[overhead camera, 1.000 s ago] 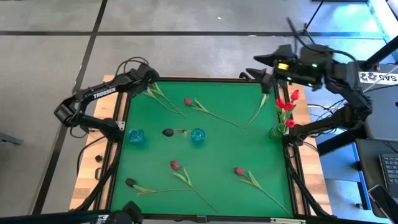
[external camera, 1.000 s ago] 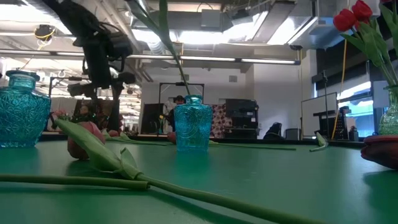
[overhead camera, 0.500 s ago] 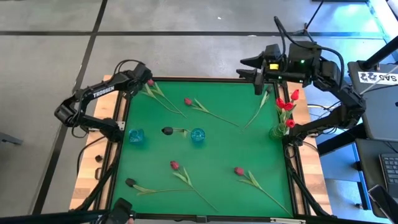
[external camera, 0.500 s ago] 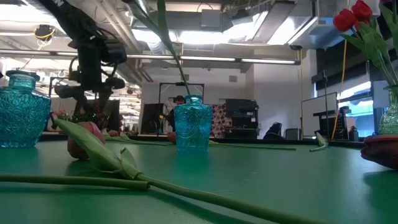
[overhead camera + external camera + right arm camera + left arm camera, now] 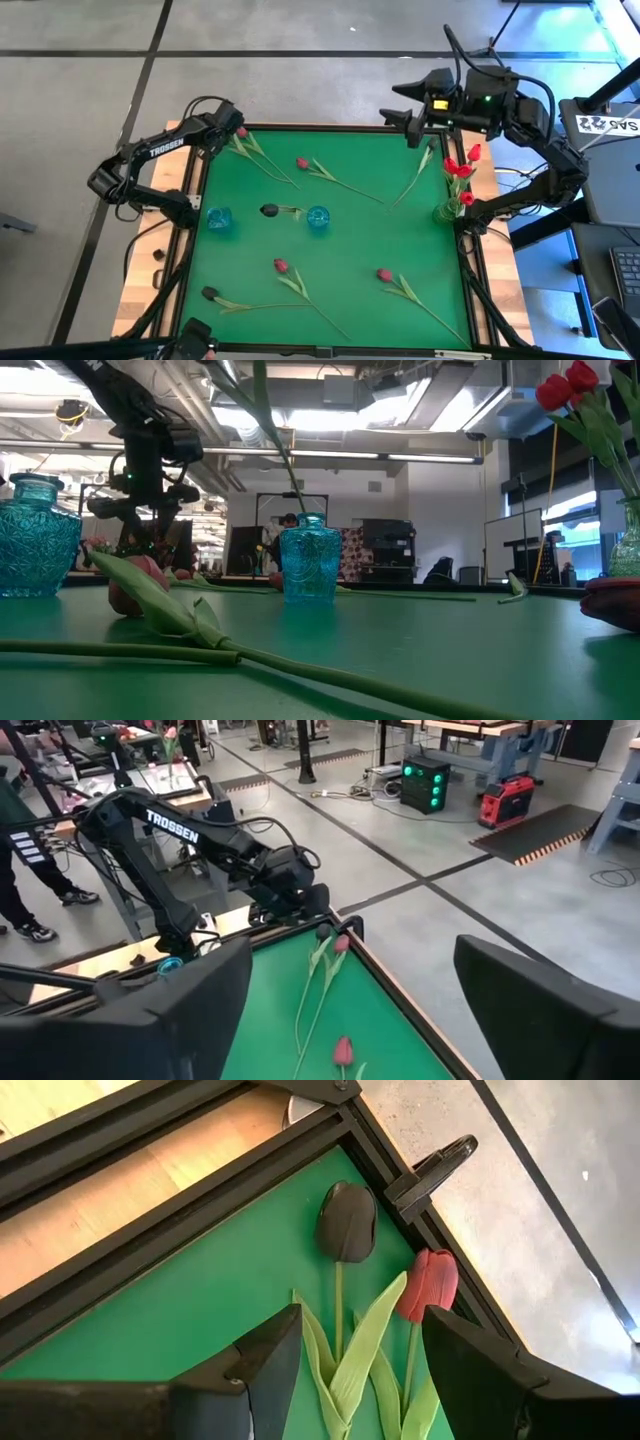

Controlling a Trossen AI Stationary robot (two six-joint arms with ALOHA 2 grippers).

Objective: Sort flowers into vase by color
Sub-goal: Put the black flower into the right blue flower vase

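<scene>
Two tulips lie between your left gripper (image 5: 350, 1370)'s spread fingers at the table's far left corner: a black tulip (image 5: 346, 1222) and a pinkish-red tulip (image 5: 430, 1280), neither grasped. That arm has shifted and turned a little over the last second. Your right gripper (image 5: 403, 105), fingers wide and empty, has swung leftward from the red tulips in the vase (image 5: 458, 170) and now holds at the far edge, so that delivery looks finished.
</scene>
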